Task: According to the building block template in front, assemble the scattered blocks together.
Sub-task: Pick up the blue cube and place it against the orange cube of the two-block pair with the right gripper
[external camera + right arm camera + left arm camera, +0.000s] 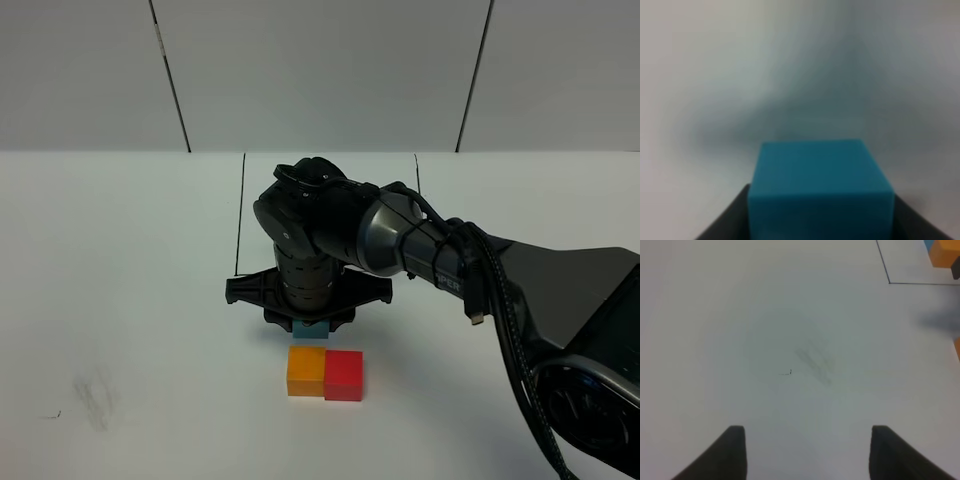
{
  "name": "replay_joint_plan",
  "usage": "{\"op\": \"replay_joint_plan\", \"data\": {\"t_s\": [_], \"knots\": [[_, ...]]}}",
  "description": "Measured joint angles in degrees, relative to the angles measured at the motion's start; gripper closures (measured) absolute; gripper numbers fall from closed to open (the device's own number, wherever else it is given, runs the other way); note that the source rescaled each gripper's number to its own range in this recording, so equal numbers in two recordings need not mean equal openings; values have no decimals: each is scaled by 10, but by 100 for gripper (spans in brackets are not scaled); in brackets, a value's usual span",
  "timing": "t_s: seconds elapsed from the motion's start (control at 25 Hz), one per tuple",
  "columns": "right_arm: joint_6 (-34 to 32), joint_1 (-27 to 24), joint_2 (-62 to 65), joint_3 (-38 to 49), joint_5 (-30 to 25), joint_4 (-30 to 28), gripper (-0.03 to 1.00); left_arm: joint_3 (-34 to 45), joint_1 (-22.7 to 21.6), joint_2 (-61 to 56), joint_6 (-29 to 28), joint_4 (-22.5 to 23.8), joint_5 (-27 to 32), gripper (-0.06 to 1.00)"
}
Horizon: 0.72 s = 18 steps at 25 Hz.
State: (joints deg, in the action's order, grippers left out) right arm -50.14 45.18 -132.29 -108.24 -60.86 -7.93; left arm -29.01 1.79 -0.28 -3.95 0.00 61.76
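A plain orange cube and a plain red cube sit on the white counter, marked with thin black lines, while the black right end effector holds a light blue cube.

Even, bright, diffuse light; soft faint shadows; right wrist view blurred, blue cube out of focus.

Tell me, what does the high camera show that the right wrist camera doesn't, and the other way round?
Only the high view shows the orange block and red block side by side and touching on the white table, the right arm bent over them, and thin black lines on the table. Only the right wrist view shows the blue block large, filling the space between the dark fingers of the right gripper. Both show that blue block, just a sliver under the gripper from above.
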Motion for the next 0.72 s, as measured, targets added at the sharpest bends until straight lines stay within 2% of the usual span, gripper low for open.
{"op": "replay_joint_plan", "data": {"t_s": [0.72], "knots": [[-10,0,-16,-3,-5,13,75,0,0,0,0,0,0,73]]}}
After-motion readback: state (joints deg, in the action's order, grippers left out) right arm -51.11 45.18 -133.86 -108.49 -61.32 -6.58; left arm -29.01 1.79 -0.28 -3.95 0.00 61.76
